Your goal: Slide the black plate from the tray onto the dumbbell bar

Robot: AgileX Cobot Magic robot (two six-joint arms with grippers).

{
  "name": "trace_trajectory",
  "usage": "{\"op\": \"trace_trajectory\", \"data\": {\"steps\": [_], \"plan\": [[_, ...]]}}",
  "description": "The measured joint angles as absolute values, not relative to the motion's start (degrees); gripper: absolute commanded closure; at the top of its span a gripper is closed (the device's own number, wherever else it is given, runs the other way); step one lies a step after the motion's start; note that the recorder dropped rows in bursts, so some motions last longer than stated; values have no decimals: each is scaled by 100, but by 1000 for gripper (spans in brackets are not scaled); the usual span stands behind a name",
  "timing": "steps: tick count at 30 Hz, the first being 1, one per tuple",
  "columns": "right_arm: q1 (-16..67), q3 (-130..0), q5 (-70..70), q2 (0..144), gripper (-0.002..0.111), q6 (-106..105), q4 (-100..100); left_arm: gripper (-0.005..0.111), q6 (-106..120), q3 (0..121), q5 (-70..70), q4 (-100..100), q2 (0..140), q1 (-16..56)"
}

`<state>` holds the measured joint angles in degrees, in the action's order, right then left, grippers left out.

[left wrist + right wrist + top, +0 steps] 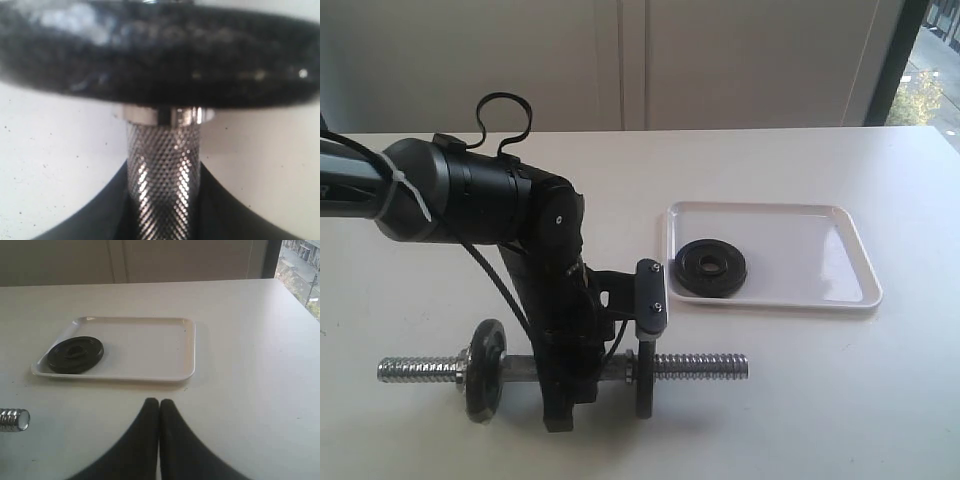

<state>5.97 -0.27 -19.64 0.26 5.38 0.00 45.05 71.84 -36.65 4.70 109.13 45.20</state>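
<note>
The dumbbell bar (700,366) lies across the front of the desk (840,400) with two black discs (485,368) on it, and the left pincer (570,385) is clamped on its knurled middle between them. The black plate (712,268) lies flat in the tray (800,255), at its end nearer the bar. The right pincer (159,427) hangs over the desk, fingers pressed together and holding nothing.

Office-like room: plain white table (820,410), pale wall panels (740,60), window (932,70) onto street.
</note>
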Motion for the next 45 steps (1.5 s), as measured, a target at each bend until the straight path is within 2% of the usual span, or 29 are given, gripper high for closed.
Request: {"op": "trace_trajectory", "data": {"steps": [3,4,45], "plan": [[597,-27,-1964,26,108,538,0,105,4505,7184,-3665,498,10913,4520],[597,-27,-1964,26,108,538,0,107,4490,7184,-3665,498,10913,4520],[597,-27,-1964,26,108,602,0,107,3820,7039,-3475,529,10497,4399]]}}
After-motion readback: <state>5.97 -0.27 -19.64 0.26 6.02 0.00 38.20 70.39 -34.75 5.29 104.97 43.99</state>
